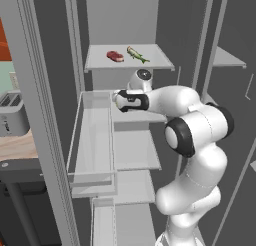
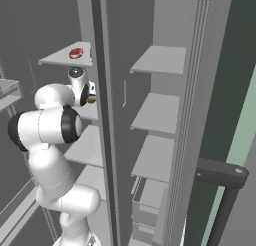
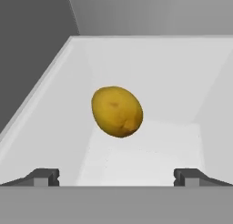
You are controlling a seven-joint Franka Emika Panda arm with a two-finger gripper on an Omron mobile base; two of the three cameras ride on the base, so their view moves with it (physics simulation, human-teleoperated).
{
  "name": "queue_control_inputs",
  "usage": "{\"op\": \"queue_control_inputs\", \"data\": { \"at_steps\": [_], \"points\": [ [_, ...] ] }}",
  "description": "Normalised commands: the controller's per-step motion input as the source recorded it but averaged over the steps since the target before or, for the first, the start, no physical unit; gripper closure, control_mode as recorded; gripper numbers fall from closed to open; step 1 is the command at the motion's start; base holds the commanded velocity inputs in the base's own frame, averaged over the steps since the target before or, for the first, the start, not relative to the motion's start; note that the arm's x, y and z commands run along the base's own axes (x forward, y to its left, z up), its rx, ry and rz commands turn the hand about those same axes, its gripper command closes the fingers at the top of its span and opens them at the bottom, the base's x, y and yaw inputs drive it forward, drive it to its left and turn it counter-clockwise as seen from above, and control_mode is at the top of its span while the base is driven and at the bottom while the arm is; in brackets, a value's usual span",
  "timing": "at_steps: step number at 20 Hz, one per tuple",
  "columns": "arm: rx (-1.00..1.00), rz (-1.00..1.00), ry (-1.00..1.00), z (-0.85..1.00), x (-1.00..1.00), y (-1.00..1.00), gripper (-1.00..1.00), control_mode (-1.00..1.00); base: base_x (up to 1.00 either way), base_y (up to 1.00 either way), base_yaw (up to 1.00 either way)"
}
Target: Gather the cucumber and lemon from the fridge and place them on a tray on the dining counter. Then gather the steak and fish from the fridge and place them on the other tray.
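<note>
We see our gripper [image 3: 116, 177] spread wide, holding nothing. The lemon [image 3: 117, 111] lies ahead between its tips on the white shelf [image 3: 54, 123]. Higher up, steak [image 1: 115, 56] then fish [image 1: 137, 54] share a shelf; the arm [image 1: 170, 102] hides the lemon there.

no readable text, labels, brands, numbers or signs

Lemon [image 3: 117, 111] — beyond spread fingertips [image 3: 45, 175]
</note>
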Motion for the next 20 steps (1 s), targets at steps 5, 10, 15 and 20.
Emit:
{"op": "queue_control_inputs", "data": {
  "at_steps": [5,10,15,20],
  "points": [
    [0.00,0.00,-0.01,-0.13,0.39,0.00,-1.00,-1.00,0.00,0.00,0.00],
    [-0.01,0.00,0.00,-0.20,0.33,0.03,-1.00,-1.00,0.00,0.00,0.00],
    [0.00,0.00,0.00,-0.20,0.35,0.02,-1.00,-1.00,0.00,0.00,0.00],
    [-0.01,0.00,0.00,-0.19,0.21,0.07,-1.00,-1.00,0.00,0.00,0.00]
  ]
}}
